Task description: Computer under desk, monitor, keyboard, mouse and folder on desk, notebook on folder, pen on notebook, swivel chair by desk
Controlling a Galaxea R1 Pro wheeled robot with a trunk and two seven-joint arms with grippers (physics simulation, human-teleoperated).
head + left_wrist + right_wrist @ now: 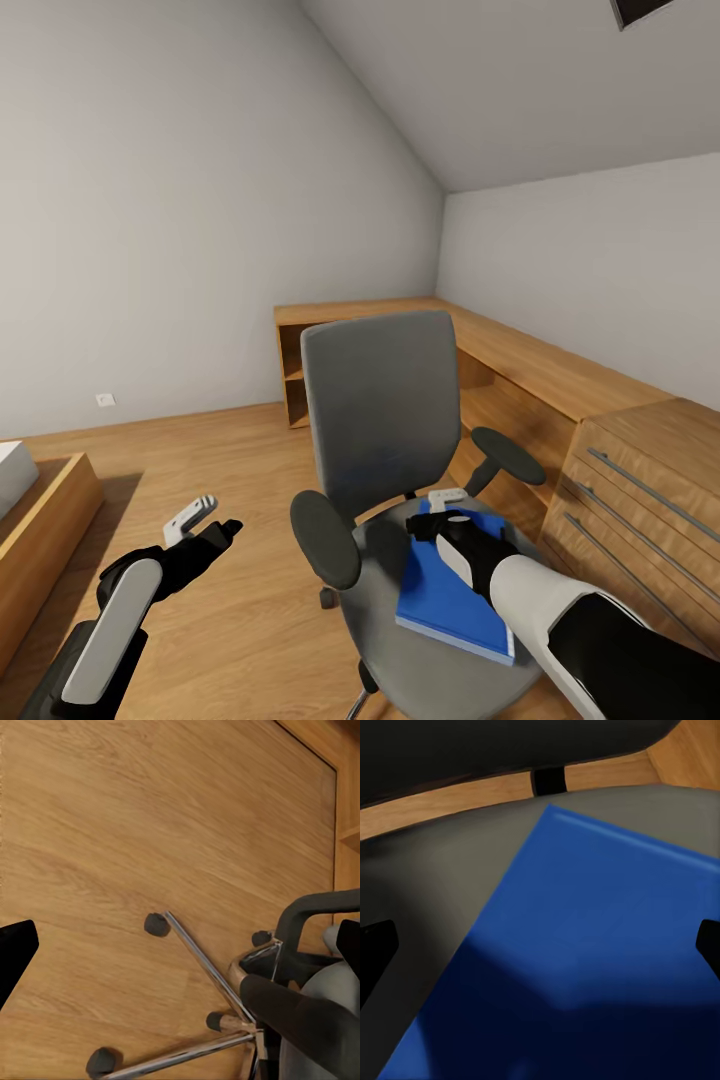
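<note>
A grey fabric-covered swivel chair (385, 440) with a tall, flat rectangular back, rounded black armrest pads and a chrome star base on small black castors (157, 924) stands on the warm, grained wood-plank floor (230, 470). On the chair's rounded seat lies a flat, smooth blue rectangular folder (450, 600), one corner reaching toward the backrest. The black-fingered right gripper (447, 512) on its glossy white arm hangs directly above the folder's far end, close to the chair back; in the right wrist view its dark fingertips (375, 952) stand wide apart at either side of the blue cover (585, 945), jaws released and gripping nothing. The black-and-grey left gripper (212, 520) hovers over bare floor beside the chair's left armrest, jaws also spread and empty. Behind the chair runs a long light-wood desk (520, 365) with open shelving, and beside the chair's right armrest sits a wooden drawer unit (640, 480) with slim metal bar handles.
</note>
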